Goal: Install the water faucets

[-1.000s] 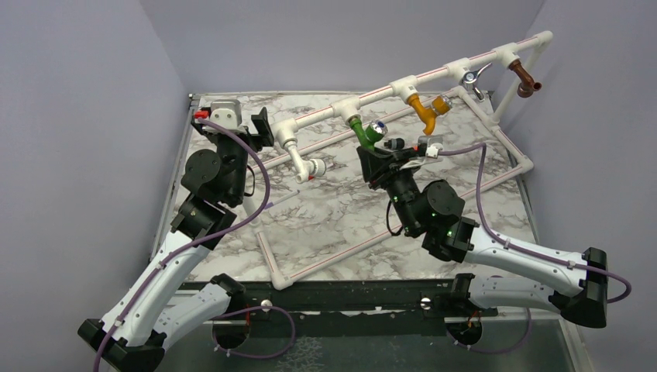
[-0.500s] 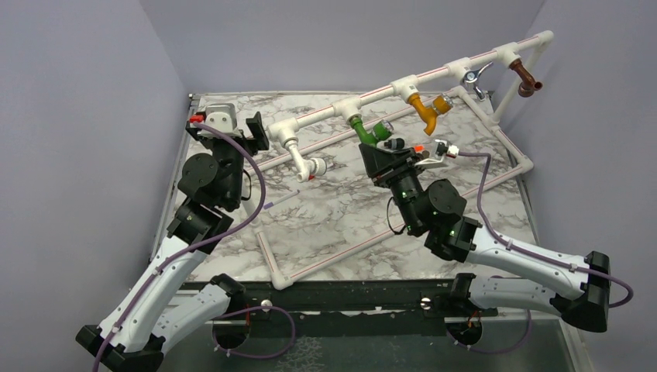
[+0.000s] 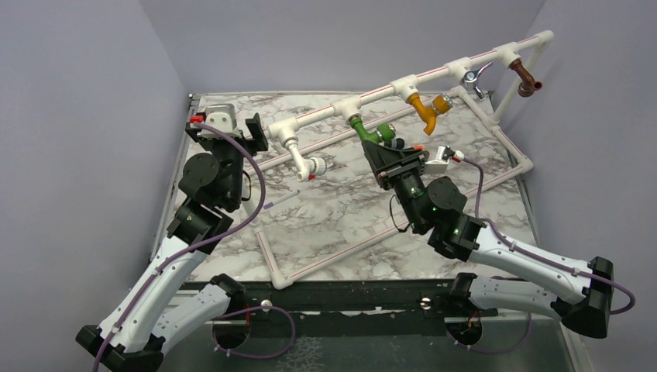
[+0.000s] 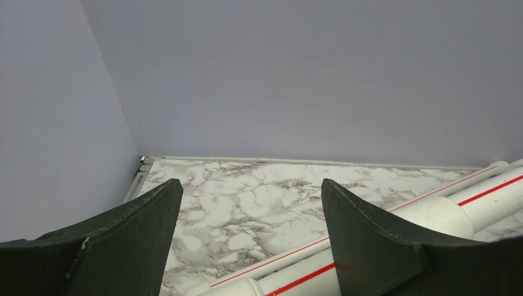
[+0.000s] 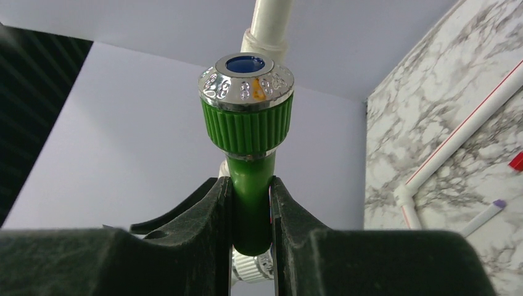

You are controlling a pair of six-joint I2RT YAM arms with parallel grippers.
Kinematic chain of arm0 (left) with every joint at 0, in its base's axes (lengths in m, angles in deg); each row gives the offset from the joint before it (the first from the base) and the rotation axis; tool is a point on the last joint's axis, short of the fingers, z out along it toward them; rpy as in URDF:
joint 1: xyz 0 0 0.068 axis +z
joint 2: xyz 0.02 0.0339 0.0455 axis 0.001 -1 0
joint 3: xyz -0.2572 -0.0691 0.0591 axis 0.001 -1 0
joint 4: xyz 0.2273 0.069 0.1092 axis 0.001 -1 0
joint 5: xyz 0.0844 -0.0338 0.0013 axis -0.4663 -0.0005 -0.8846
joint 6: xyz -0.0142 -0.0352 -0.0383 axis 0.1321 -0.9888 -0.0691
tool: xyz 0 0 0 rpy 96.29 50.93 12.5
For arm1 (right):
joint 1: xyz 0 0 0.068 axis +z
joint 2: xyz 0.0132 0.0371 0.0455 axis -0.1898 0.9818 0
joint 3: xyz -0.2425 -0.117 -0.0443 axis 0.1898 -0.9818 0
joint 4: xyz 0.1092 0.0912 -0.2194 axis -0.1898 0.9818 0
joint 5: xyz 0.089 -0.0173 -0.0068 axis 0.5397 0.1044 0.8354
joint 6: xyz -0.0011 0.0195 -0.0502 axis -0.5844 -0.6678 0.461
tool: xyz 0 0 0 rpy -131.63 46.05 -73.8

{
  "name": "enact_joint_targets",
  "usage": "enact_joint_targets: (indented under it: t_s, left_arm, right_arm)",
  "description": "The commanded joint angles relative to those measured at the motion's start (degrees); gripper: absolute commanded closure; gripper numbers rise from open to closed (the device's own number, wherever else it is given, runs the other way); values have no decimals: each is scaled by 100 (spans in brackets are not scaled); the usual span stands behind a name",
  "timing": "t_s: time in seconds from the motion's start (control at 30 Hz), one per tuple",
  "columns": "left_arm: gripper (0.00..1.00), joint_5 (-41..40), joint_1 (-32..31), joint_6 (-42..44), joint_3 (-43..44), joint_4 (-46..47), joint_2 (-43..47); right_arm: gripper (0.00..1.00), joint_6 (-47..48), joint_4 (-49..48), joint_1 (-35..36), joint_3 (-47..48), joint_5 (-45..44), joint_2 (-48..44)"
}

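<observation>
Currently the right end effector [image 5: 251,203] is closed tight on the green faucet [image 5: 247,126] — its two dark fingers [image 5: 210,216] pinch the green stem, with the ribbed collar and round silver knob [image 5: 245,79] standing just past the fingertips. The faucet's far end meets a fitting on the white pipe frame [image 3: 434,75] (how deeply it is seated I cannot tell). The left end effector [image 4: 250,192] is spread wide and holds nothing — a red-striped pipe of the frame runs just beyond its right finger [image 4: 370,240], above the marble table [image 4: 234,209]. A white faucet [image 3: 304,161] hangs between the two end effectors.
</observation>
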Motion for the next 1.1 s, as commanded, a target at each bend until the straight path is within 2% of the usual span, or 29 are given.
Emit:
enact_joint_targets:
  t_s: [0.0, 0.13, 0.43, 0.6, 0.8, 1.0, 1.07]
  left_arm:
    - [17, 56, -56, -194, -191, -505, -54]
    - [17, 52, -56, -195, -191, -505, -39]
    - [17, 44, -53, -195, -194, -508, -11]
    - [17, 62, -51, -212, -182, -518, -27]
    - [17, 66, -52, -212, -182, -534, -35]
    - [17, 47, -49, -205, -169, -553, -53]
    - [17, 37, -47, -204, -172, -559, -47]
  right_arm:
    - [99, -1414, 715, -227, 163, -287, 76]
    - [100, -2158, 1311, -241, 327, -273, 95]
    - [99, -3103, 1392, -379, -5, -268, -82]
    - [100, -3599, 1075, -438, -243, -4, 6]
    - [99, -3851, 849, -498, -279, 193, 144]
    - [99, -3744, 1026, -500, -229, 94, 112]
    - [92, -3672, 1058, -506, -226, 49, 74]
